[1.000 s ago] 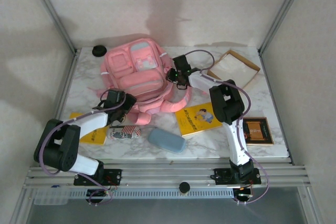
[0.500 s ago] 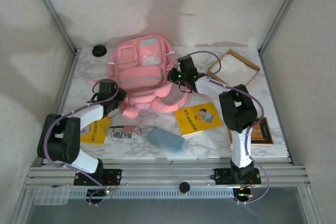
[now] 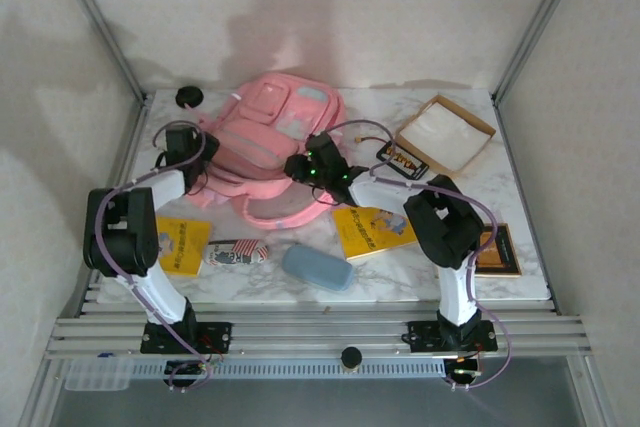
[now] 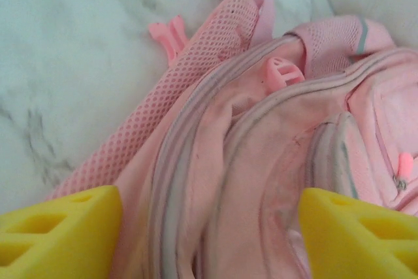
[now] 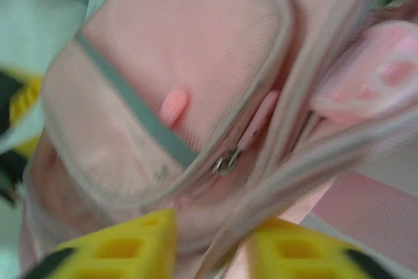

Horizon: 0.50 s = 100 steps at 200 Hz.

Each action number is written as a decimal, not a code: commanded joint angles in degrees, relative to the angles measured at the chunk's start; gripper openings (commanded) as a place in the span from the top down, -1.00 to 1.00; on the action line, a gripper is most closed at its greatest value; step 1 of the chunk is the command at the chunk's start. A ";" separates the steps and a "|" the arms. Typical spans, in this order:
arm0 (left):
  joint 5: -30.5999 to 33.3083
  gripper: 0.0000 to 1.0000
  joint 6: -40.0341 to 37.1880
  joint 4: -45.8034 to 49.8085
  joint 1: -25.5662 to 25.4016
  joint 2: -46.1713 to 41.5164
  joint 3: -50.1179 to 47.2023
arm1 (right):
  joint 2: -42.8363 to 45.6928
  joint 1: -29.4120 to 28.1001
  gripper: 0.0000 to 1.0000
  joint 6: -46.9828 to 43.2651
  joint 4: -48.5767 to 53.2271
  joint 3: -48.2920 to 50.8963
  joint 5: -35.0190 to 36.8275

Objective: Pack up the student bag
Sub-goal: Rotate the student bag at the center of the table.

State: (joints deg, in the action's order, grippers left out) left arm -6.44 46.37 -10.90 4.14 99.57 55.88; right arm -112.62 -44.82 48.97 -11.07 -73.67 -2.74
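Note:
The student bag (image 3: pixel 270 137), pink with grey-blue trim, lies at the back left of the table, turned at an angle. My left gripper (image 3: pixel 188 152) is at its left edge. In the left wrist view the left gripper (image 4: pixel 209 240) is open, its yellow fingers (image 4: pixel 59 233) wide apart over the bag's zip seams (image 4: pixel 215 155) and mesh strap (image 4: pixel 196 63). My right gripper (image 3: pixel 305 167) is at the bag's near right side. In the right wrist view the right gripper (image 5: pixel 209 253) is open a little, a bag seam running between its fingers (image 5: pixel 111 246) below a metal zip pull (image 5: pixel 225 160).
A yellow book (image 3: pixel 375 230), a blue-grey case (image 3: pixel 317 267) and a patterned pencil case (image 3: pixel 235 251) lie near the front. Another yellow book (image 3: pixel 180 245) is by the left arm. A cardboard box (image 3: pixel 445 134), a small dark item (image 3: pixel 402 159), a framed board (image 3: pixel 495 250) and a black disc (image 3: pixel 188 97) sit around.
The bag has turned. My left gripper went up along the bag's left side, and my right gripper swept left across the bag's near edge.

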 commanded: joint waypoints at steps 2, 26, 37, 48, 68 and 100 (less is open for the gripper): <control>1.04 -0.63 -1.92 4.66 0.43 -3.34 1.37 | 7.34 -0.76 0.03 -3.03 0.47 1.88 1.68; 0.86 -0.70 -0.76 8.35 -0.16 -7.78 -0.88 | 8.26 3.54 -0.12 -5.18 8.15 1.82 1.45; -0.46 -0.72 0.35 8.71 -0.91 -9.48 -1.97 | 8.93 5.81 -0.14 -6.08 8.62 3.23 1.27; -2.28 -0.72 2.12 8.85 -1.77 -10.84 -3.09 | 9.06 8.13 -0.18 -8.13 7.62 3.92 -1.15; -6.75 -0.73 5.15 8.45 -3.76 -11.98 -4.08 | 7.65 9.18 -0.23 -13.03 11.40 1.24 0.20; -8.85 -0.73 7.44 10.22 -8.69 -11.71 -2.01 | 2.00 10.27 -0.27 -19.00 17.41 -4.97 -0.44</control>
State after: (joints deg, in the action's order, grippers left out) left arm -11.29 50.70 -3.38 -0.89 88.42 52.97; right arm -106.13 -34.00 36.97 0.21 -73.60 -2.42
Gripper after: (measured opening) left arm 0.866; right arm 0.632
